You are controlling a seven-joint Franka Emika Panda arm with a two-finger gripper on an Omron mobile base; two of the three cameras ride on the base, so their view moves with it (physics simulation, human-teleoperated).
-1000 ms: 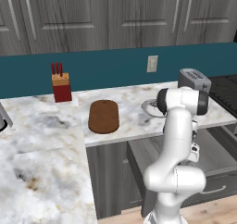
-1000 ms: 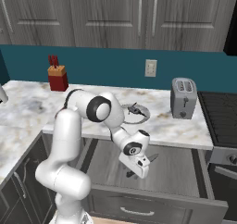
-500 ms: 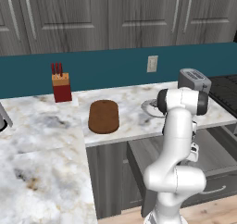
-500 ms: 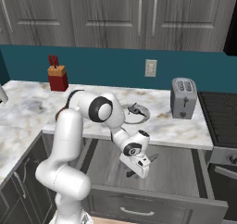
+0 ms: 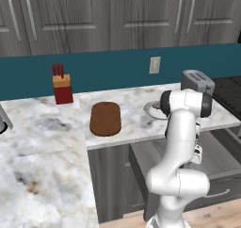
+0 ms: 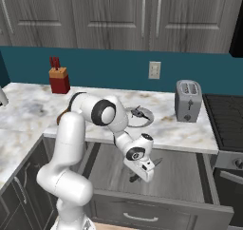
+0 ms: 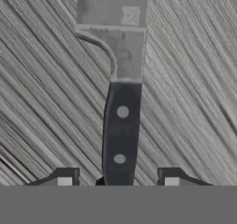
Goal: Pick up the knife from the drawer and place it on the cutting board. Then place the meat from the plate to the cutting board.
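Note:
The knife (image 7: 121,126) lies flat on the grey floor of the open drawer (image 6: 180,169), dark handle toward me and steel blade pointing away. My gripper (image 7: 118,177) hangs low over the handle's end, open, with one fingertip (image 7: 65,177) on each side of it and gaps between. From the right base view the gripper (image 6: 142,171) sits inside the drawer, and the knife's blade tip (image 6: 156,162) pokes out beside it. The brown cutting board (image 5: 105,118) rests on the counter left of the arm. The pale plate (image 6: 138,117) holds the dark meat (image 6: 138,112).
A silver toaster (image 6: 188,100) stands on the counter right of the plate, with a stove (image 6: 228,119) beyond it. A red knife block (image 5: 62,88) is by the back wall to the left. The drawer front (image 6: 156,212) juts out toward the base.

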